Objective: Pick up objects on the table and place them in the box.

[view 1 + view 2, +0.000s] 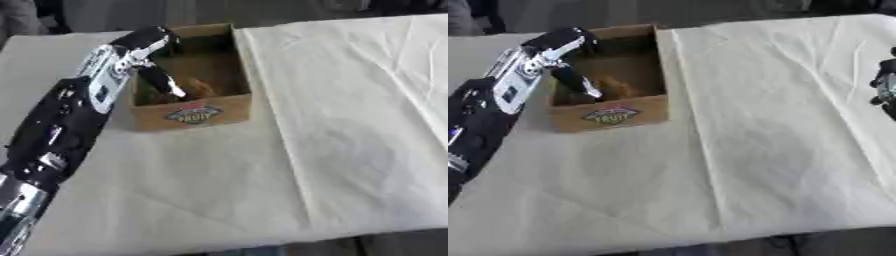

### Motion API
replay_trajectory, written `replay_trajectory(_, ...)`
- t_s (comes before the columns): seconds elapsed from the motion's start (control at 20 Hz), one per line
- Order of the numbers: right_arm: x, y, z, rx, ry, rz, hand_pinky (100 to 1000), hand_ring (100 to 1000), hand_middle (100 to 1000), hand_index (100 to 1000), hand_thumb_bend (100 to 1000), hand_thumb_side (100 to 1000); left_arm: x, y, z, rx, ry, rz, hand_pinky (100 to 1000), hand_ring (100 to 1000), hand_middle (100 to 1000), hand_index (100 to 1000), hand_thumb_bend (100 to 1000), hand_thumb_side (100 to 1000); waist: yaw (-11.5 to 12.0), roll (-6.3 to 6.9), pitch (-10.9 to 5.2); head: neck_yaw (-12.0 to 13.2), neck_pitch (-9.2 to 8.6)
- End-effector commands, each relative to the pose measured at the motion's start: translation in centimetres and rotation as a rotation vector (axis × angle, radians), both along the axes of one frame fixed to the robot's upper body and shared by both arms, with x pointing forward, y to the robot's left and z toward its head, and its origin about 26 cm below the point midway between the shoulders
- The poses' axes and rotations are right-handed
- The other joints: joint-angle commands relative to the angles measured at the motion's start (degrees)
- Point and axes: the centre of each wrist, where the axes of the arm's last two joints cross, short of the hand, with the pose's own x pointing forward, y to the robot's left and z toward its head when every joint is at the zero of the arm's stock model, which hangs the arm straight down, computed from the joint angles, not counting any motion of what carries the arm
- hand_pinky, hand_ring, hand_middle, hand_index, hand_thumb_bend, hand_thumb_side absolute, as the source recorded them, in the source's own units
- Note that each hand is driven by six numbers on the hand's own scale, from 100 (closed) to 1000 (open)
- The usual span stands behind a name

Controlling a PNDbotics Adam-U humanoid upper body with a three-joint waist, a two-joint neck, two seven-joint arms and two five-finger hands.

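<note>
The left eye view showed a brown cardboard box (194, 116), open at the top and roughly rectangular, standing on the far left part of a table covered with a cream, creased cloth (350, 125). A diamond-shaped printed label (192, 115) in red, white and dark tones sat on the box's near wall. The black-and-silver left hand (150, 50) reached from the lower left over the box's left rim, its fingers covering part of that rim, the near left corner in view. One dark finger with a pale tip (166, 82) pointed down into the box, straight rather than curled; the other fingers were bunched at the top of the hand, and whether they held anything could not be told. Inside the box, just beside that fingertip, lay an orange-brown rounded shape (199, 87), too blurred to name. A fold in the cloth ran from the box's far right corner toward the near edge of the table. In the right eye view, the dark right hand (885, 87) showed only at the right edge, well apart from the box; its fingers could not be made out.
</note>
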Motion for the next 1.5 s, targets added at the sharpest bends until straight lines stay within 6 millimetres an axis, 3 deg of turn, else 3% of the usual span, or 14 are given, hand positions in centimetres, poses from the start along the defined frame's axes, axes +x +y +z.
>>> replay_trajectory(0.05, 0.0, -0.4, 1.0, -0.008, -0.03, -0.002, 426, 573, 642, 792, 100, 343, -0.6, 1.2, 2.7, -0.097, -0.114, 0.018, 696, 717, 717, 791, 939, 637, 0.23, -0.4, -0.97, -0.18, -0.39)
replay_trajectory(0.35, 0.0, -0.5, 0.9, -0.004, -0.03, -0.009, 426, 572, 641, 791, 100, 344, -2.6, 2.8, 3.9, -0.385, -0.256, 0.036, 615, 632, 634, 751, 807, 618, 1.09, -0.55, -0.97, -0.5, -0.52)
replay_trajectory(0.6, 0.0, -0.6, 0.9, 0.001, -0.033, -0.015, 427, 571, 641, 791, 100, 343, -5.6, 4.6, 3.7, -0.608, -0.309, 0.037, 580, 604, 604, 730, 747, 594, 1.9, -0.65, -0.82, -1.02, -0.56)
replay_trajectory(1.0, -0.1, -0.7, 1.0, 0.007, -0.04, -0.022, 427, 572, 641, 791, 100, 345, -10.0, 6.4, 0.5, -0.832, -0.307, 0.083, 542, 586, 584, 715, 672, 576, 3.1, -0.86, -0.59, -1.29, -0.58)
replay_trajectory(1.5, 0.0, -0.6, 1.2, 0.013, -0.049, -0.025, 427, 573, 643, 791, 100, 344, -12.6, 6.6, -3.6, -1.035, -0.288, 0.154, 523, 575, 570, 702, 646, 582, 3.77, -1.16, -0.21, -1.25, -0.64)
